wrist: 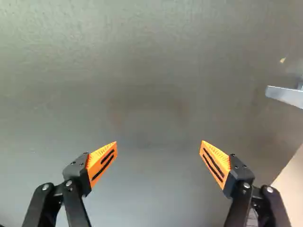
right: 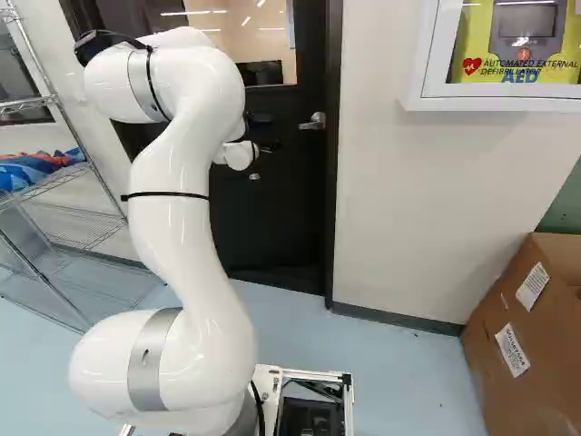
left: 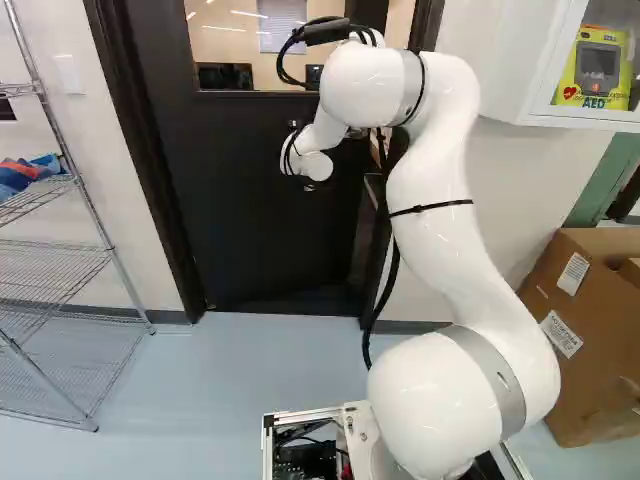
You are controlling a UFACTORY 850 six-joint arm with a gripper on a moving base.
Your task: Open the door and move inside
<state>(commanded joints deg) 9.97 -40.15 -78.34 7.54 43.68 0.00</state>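
Note:
The gripper (right: pixel 270 146) is at the black door (right: pixel 281 213) in the right base view, left of and slightly below the silver lever handle (right: pixel 313 121). In the wrist view the gripper (wrist: pixel 159 143) has its orange-padded fingers wide apart, nothing between them. The door's dark surface (wrist: pixel 147 61) fills most of that view ahead of them. The lever handle (wrist: pixel 285 96) lies ahead and off to one side, clear of both fingers. My arm hides part of the door (left: pixel 255 240) in the left base view; whether the door stands slightly ajar I cannot tell.
A wire shelf rack (left: pixel 65 320) stands left of the door. To the door's right are a wall (right: pixel 408 209), a wall-mounted AED cabinet (right: pixel 508 95) and, on the floor, a large cardboard box (right: pixel 536 327). The door's dark frame (right: pixel 333 182) borders its handle side.

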